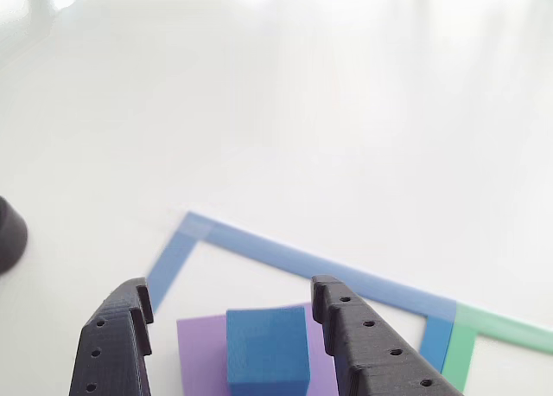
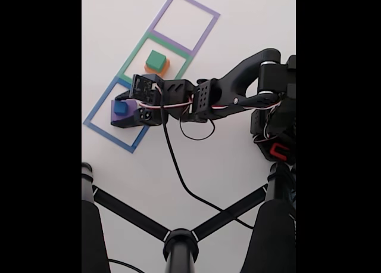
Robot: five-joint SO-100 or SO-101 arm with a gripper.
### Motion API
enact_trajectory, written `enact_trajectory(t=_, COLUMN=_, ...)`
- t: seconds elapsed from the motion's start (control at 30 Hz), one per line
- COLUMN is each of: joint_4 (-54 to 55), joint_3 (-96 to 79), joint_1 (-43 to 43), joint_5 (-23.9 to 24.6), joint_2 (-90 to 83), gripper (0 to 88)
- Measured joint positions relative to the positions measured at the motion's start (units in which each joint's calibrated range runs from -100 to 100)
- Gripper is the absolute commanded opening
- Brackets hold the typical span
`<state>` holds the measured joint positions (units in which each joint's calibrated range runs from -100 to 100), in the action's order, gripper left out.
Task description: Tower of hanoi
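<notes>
The small blue cube (image 1: pixel 268 348) sits on top of the purple block (image 1: pixel 200 353), inside the blue taped square (image 1: pixel 285 256). My gripper (image 1: pixel 232 285) is open, with one dark finger on each side of the blue cube and a gap on both sides. In the fixed view the gripper (image 2: pixel 124 109) reaches in from the right over the blue cube (image 2: pixel 121 108) and the purple block (image 2: pixel 115 115). The green block (image 2: pixel 156 59) rests on the orange block (image 2: pixel 164 67) in the green taped square (image 2: pixel 132 61).
The purple taped square (image 2: pixel 205 25) lies at the far end of the row. A black stand with crossed legs (image 2: pixel 178 240) fills the bottom of the fixed view, and a cable (image 2: pixel 178 171) trails across the table. A dark round object (image 1: pixel 9 233) sits at the left edge.
</notes>
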<state>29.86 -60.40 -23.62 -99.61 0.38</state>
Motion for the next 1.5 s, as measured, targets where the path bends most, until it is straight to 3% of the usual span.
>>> enact_trajectory(t=0.13, joint_4=-2.4, joint_3=1.0, joint_1=0.0, joint_5=-0.4, joint_2=-4.1, gripper=19.1)
enact_trajectory(t=0.4, joint_4=-17.5, joint_3=10.3, joint_1=-1.0, joint_5=-0.4, joint_2=-12.7, gripper=6.3)
enact_trajectory(t=0.77, joint_4=-73.6, joint_3=40.6, joint_1=1.8, joint_5=-0.4, joint_2=-24.1, gripper=0.2)
enact_trajectory(t=0.93, joint_4=-94.7, joint_3=56.6, joint_1=4.5, joint_5=9.1, joint_2=-24.4, gripper=0.1)
enact_trajectory(t=1.07, joint_4=-106.9, joint_3=66.3, joint_1=6.8, joint_5=11.8, joint_2=-24.8, gripper=0.1)
enact_trajectory(t=1.3, joint_4=-117.3, joint_3=75.0, joint_1=10.3, joint_5=15.4, joint_2=-26.4, gripper=2.1)
enact_trajectory(t=1.5, joint_4=-120.9, joint_3=75.8, joint_1=14.4, joint_5=12.4, joint_2=-29.6, gripper=5.8)
